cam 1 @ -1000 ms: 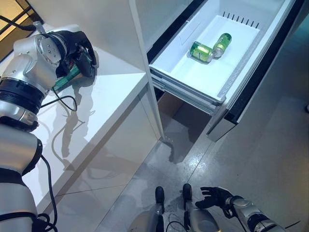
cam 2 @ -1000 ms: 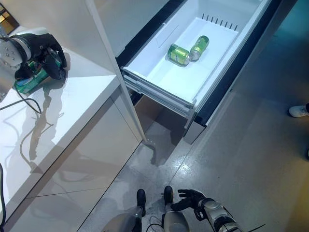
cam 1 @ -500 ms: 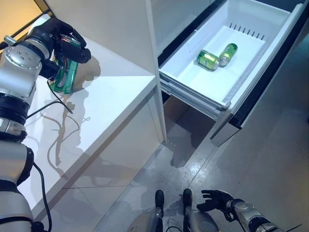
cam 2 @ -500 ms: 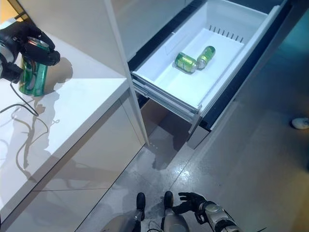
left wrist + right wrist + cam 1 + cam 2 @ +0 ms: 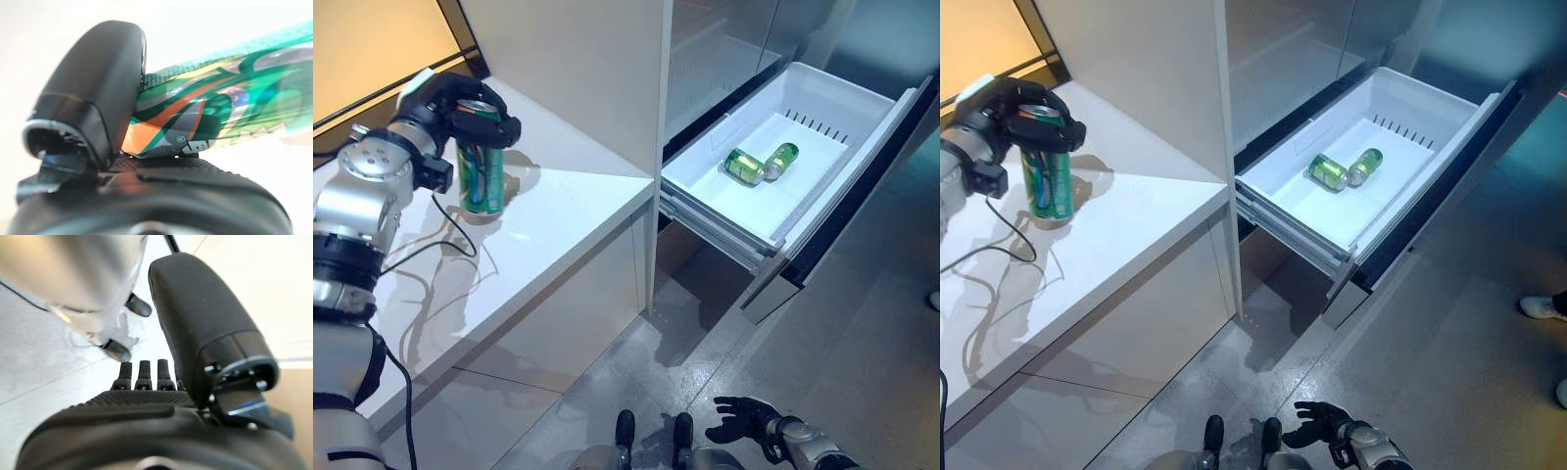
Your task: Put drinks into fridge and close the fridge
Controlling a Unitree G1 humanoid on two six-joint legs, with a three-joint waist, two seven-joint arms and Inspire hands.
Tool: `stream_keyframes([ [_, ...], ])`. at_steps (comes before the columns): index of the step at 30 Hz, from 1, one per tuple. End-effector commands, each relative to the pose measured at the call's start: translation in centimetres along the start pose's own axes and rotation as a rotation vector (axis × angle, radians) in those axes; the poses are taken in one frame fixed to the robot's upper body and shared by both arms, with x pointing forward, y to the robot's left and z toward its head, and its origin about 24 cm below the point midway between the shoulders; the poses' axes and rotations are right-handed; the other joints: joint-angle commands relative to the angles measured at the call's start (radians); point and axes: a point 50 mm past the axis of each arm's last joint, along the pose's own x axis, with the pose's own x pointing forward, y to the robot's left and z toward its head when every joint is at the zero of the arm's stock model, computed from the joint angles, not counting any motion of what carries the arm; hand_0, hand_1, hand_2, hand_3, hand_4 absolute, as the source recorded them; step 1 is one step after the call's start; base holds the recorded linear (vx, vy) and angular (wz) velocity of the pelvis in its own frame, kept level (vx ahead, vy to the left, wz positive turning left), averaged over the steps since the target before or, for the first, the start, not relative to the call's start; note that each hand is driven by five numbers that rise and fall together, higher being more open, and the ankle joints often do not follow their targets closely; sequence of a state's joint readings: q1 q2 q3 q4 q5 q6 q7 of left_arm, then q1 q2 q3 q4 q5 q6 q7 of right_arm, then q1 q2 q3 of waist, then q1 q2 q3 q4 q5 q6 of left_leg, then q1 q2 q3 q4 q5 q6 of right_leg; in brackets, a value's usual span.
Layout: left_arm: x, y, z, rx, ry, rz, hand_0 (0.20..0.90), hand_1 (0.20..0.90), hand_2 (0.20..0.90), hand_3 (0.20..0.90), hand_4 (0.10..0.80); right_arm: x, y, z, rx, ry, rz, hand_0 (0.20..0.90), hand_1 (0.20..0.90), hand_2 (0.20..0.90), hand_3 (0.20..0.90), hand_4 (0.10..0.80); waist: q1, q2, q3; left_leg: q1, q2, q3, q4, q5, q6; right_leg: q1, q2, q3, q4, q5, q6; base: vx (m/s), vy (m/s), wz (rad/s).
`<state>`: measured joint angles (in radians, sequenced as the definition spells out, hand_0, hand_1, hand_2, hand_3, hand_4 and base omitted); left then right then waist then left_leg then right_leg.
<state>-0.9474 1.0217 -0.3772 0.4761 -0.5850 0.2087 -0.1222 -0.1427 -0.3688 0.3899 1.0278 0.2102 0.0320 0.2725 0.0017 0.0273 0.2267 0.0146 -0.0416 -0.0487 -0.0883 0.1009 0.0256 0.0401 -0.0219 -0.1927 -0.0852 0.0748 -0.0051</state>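
Nearest, low at the bottom of the head views, the right hand point(image 5: 744, 416) hangs above the grey floor point(image 5: 862, 343) with its fingers loosely spread and nothing in them; its own wrist view shows the fingers point(image 5: 142, 372) straight, pointing down at the floor. A shoe point(image 5: 1540, 306) of a person shows at the right edge of the right eye view. Further up on the robot's left, the left hand holds a green drink can point(image 5: 481, 176) upright above the white counter, near the counter's back wall. The left hand point(image 5: 450, 103) is curled over the top of that can, fingers and thumb wrapped round its upper part; in the left wrist view the thumb point(image 5: 98, 83) presses against the can's printed side point(image 5: 205, 117). To the right of the counter's tall white side panel point(image 5: 607, 88), the fridge drawer point(image 5: 822, 98) stands pulled out and open. On its white floor lie two green cans point(image 5: 744, 165) on their sides, touching each other, towards the drawer's far end.
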Motion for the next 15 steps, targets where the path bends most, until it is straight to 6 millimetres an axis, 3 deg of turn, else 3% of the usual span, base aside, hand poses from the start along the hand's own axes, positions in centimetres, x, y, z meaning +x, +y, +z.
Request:
stream_keyframes([
  [1, -0.4, 1.7, 4.0, -0.15, -0.241, 0.102, 0.3, 0.3, 0.3, 0.2, 0.1, -0.4, -0.2, 1.5, 0.079, -0.139, 0.009, 0.9, 0.9, 0.9, 0.9, 0.8, 0.007, 0.016, -0.093, 0.081, -0.056, 0.03, 0.001, -0.168, 0.023, 0.064, 0.041, 0.017, 0.02, -0.155, -0.002, -0.033, -0.025, 0.01],
  [7, -1.1, 0.6, 3.7, -0.219, -0.307, 0.084, 0.3, 0.3, 0.3, 0.2, 0.1, -1.1, 0.6, 5.9, 0.055, -0.344, 0.013, 0.9, 0.9, 0.9, 0.9, 0.8, -0.003, 0.017, -0.121, 0.107, -0.056, 0.026, 0.001, -0.182, 0.019, 0.101, 0.046, 0.023, -0.002, -0.156, -0.003, -0.046, -0.02, 0.0],
  [10, -1.5, 0.2, 3.1, -0.28, -0.347, 0.095, 0.3, 0.3, 0.3, 0.2, 0.1, -2.5, 1.7, 9.4, 0.041, -0.514, 0.021, 0.9, 0.9, 0.9, 0.9, 0.8, -0.018, 0.017, -0.13, 0.119, -0.056, 0.026, 0.001, -0.188, 0.018, 0.114, 0.048, 0.03, -0.002, -0.161, -0.005, -0.071, -0.017, -0.01],
  [15, -1.8, -0.4, 1.6, -0.315, -0.377, 0.091, 0.3, 0.3, 0.3, 0.2, 0.1, -4.2, 2.9, 12.6, 0.028, -0.669, 0.108, 0.9, 0.9, 0.9, 0.9, 0.8, -0.03, 0.016, -0.139, 0.131, -0.055, 0.03, 0.001, -0.195, 0.021, 0.125, 0.047, 0.039, -0.002, -0.165, -0.002, -0.075, -0.016, -0.01],
])
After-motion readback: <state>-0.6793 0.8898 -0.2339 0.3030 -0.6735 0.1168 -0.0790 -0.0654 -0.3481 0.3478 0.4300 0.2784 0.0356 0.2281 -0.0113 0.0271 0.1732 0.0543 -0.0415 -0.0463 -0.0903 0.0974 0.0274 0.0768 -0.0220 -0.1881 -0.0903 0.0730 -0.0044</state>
